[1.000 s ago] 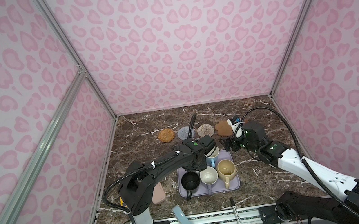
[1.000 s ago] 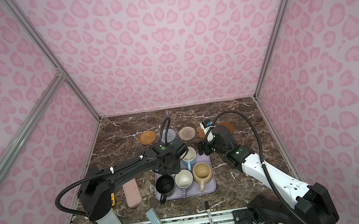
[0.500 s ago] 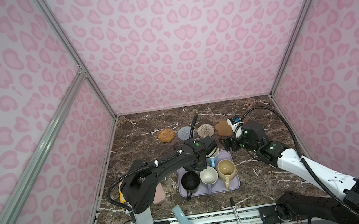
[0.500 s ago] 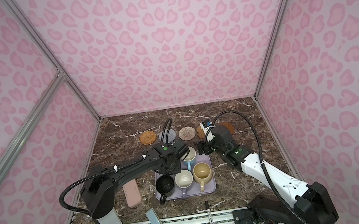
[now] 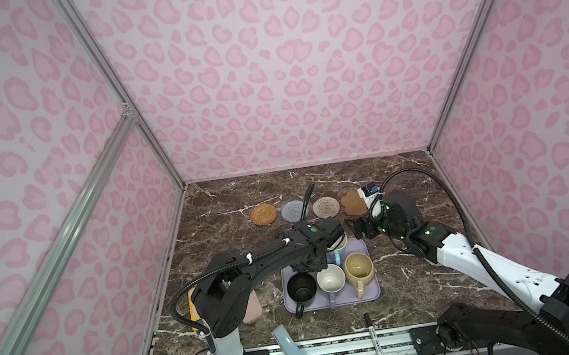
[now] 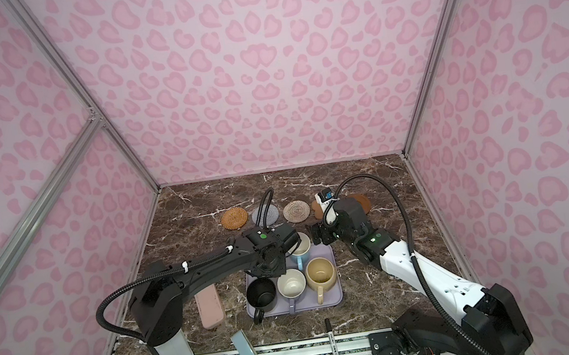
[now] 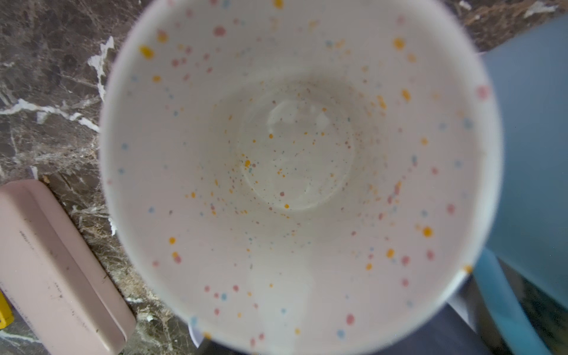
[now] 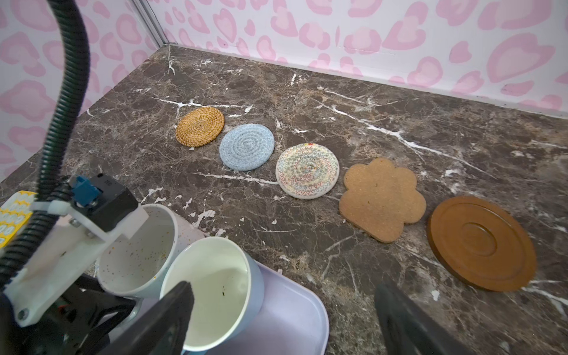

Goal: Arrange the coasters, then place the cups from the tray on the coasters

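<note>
Five coasters lie in a row at the back: orange-brown (image 8: 200, 126), grey-blue (image 8: 246, 147), cream (image 8: 307, 171), paw-shaped (image 8: 382, 198) and a brown disc (image 8: 482, 244). The lavender tray (image 5: 369, 294) holds black (image 5: 301, 287), cream-white (image 5: 330, 278), pale yellow (image 5: 359, 270) and light blue (image 5: 338, 253) cups. A cup with a speckled inside (image 7: 295, 172) fills the left wrist view. My left gripper (image 5: 317, 252) is pressed low over it, its fingers hidden. My right gripper (image 8: 285, 322) hangs open over the tray's back right corner, beside the light blue cup (image 8: 215, 282).
A pink oblong case (image 6: 209, 305) lies left of the tray, with a yellow item (image 5: 192, 304) beyond it. A grey-blue bar (image 5: 292, 349) and a marker (image 5: 374, 338) rest on the front rail. Patterned walls enclose three sides.
My left gripper has sunk a little over the tray's back left cup. The right arm and the other cups have hardly moved.
</note>
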### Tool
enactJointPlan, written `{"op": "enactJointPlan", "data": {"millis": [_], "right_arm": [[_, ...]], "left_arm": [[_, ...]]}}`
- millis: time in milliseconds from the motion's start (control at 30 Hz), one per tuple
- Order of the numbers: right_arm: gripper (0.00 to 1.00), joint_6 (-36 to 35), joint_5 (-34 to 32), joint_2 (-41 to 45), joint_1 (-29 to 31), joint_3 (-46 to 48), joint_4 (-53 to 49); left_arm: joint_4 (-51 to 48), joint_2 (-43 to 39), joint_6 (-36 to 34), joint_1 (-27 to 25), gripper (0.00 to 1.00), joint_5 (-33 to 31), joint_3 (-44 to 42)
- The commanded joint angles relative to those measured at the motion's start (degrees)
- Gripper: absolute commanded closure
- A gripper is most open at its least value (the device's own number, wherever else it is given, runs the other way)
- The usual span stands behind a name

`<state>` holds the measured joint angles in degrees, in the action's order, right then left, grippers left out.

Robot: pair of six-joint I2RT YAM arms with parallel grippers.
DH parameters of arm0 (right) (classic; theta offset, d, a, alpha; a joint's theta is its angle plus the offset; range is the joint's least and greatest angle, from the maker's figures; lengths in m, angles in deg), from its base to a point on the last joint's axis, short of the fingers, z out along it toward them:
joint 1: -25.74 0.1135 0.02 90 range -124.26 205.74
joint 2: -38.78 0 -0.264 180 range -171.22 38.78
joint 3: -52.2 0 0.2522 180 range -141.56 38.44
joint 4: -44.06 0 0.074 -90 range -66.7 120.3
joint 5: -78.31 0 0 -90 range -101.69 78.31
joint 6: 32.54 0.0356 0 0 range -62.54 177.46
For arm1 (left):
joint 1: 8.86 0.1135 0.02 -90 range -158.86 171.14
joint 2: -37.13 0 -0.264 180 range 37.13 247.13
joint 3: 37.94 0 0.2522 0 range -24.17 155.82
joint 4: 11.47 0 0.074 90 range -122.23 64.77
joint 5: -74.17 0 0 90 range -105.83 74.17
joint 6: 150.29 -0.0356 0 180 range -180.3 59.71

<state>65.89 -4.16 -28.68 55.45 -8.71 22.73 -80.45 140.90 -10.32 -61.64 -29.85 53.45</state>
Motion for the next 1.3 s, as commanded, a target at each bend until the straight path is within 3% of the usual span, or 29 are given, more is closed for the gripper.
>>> {"op": "enactJointPlan", "data": {"millis": [0, 300, 400, 1100, 1267], "right_arm": [[0.07, -0.05, 0.53, -0.63, 0.06, -0.65, 0.31], [0.06, -0.25, 0.63, -0.83, 0.04, -1.1, -0.25], [0.07, -0.16, 0.67, -0.66, 0.06, -1.07, -0.12], [0.08, 0.86, 6.71, 0.05, 0.44, -0.27, 3.73], [0.08, 0.51, 6.42, -1.21, 2.94, -1.78, 3.21]], "left_arm": [[1.65, 0.47, 0.09, 0.13, 0.68, -3.03, -0.19], [0.63, -0.52, -0.79, 0.13, 0.83, -4.14, 0.77], [0.03, -1.73, -0.91, 0.13, 1.0, -4.44, 0.78], [0.77, -13.23, -6.77, 0.47, 1.0, -12.58, -0.19], [3.76, -17.44, -9.22, 1.7, 1.0, -10.54, -3.62]]}}
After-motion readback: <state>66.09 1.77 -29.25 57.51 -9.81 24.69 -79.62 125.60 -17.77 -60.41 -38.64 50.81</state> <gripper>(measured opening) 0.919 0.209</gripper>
